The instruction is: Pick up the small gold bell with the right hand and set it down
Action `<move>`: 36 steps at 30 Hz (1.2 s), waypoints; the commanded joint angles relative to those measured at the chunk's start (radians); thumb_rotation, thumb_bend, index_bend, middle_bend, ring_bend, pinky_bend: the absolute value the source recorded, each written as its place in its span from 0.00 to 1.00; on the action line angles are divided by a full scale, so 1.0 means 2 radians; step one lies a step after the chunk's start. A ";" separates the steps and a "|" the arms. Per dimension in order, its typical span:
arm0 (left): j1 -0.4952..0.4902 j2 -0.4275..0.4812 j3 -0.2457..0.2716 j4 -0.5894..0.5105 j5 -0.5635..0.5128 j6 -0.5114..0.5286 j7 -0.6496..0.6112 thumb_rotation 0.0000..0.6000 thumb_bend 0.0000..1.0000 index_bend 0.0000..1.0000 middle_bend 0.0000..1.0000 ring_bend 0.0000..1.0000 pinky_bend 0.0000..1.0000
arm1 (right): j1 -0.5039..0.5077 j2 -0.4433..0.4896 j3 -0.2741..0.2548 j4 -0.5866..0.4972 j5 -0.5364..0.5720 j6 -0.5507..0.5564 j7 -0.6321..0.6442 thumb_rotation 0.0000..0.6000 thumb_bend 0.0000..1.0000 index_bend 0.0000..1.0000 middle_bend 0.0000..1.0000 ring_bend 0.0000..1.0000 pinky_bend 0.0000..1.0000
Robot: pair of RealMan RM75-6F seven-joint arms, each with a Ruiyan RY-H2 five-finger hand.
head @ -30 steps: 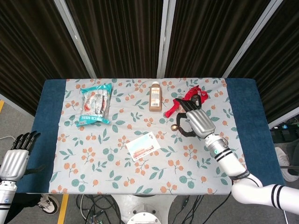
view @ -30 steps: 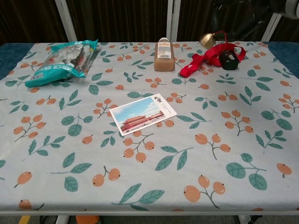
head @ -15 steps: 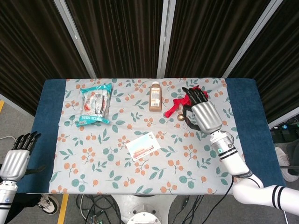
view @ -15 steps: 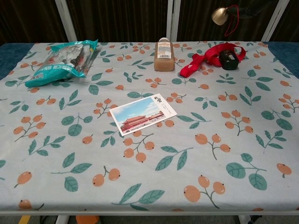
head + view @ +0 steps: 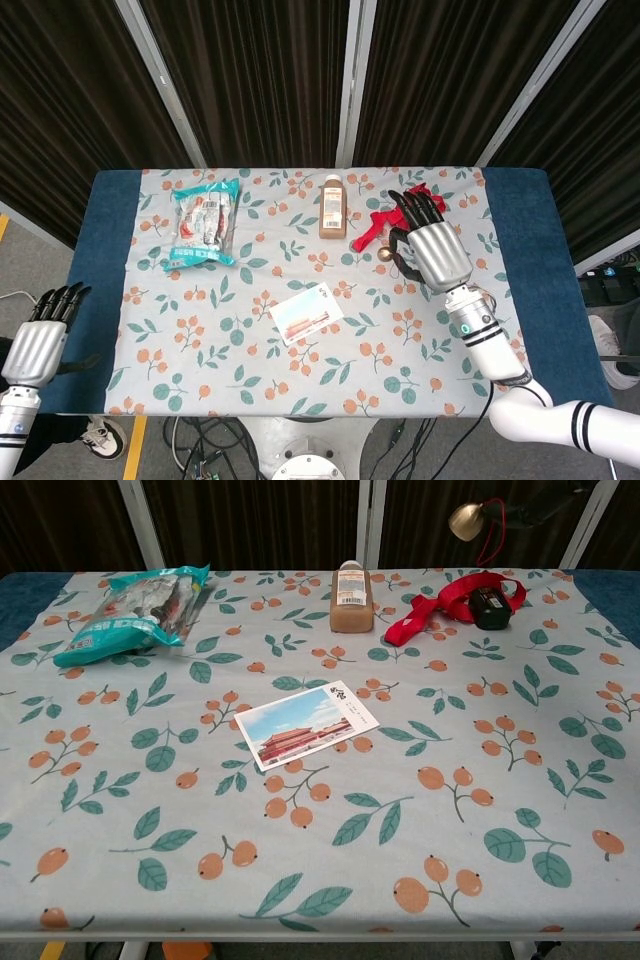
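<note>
The small gold bell [image 5: 383, 258] is up in the air with its thin red cord dangling loose, held by my right hand [image 5: 430, 246] above the right back part of the table. In the chest view the bell [image 5: 466, 520] is high over the red strap, near the top edge; the hand itself is mostly out of that frame. My left hand [image 5: 40, 336] stays low beside the table's front left corner, fingers extended and holding nothing.
A red strap with a black device [image 5: 455, 602] lies under the bell. A brown bottle [image 5: 332, 207] lies just left of it. A teal snack bag [image 5: 203, 226] is at the back left, and a postcard [image 5: 306, 312] lies mid-table on the floral cloth [image 5: 220, 370].
My right hand has risen with the bell, lifting it well clear of the red strap, then drifted slightly. The left hand has not moved.
</note>
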 commanded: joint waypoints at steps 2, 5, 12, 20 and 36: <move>0.000 -0.001 0.001 0.000 0.002 0.000 0.000 1.00 0.02 0.06 0.03 0.00 0.04 | -0.008 0.048 0.004 -0.037 -0.019 -0.052 0.082 1.00 0.40 0.76 0.06 0.00 0.00; 0.001 0.001 0.001 0.001 0.001 0.002 -0.002 1.00 0.02 0.06 0.03 0.00 0.04 | -0.018 -0.005 0.019 0.051 -0.031 0.066 -0.059 1.00 0.41 0.77 0.07 0.00 0.00; -0.003 -0.002 0.001 0.001 0.001 -0.003 -0.001 1.00 0.02 0.06 0.03 0.00 0.04 | -0.019 -0.011 -0.001 -0.003 -0.010 0.002 0.009 1.00 0.42 0.77 0.07 0.00 0.00; 0.000 0.002 0.000 -0.003 0.001 0.002 0.001 1.00 0.02 0.06 0.03 0.00 0.04 | -0.023 -0.012 -0.031 0.024 -0.018 -0.013 -0.072 1.00 0.42 0.79 0.09 0.00 0.00; -0.003 0.000 0.000 -0.002 0.000 -0.002 -0.001 1.00 0.02 0.06 0.03 0.00 0.04 | -0.023 -0.017 -0.015 -0.025 -0.010 -0.021 -0.010 1.00 0.42 0.82 0.10 0.00 0.00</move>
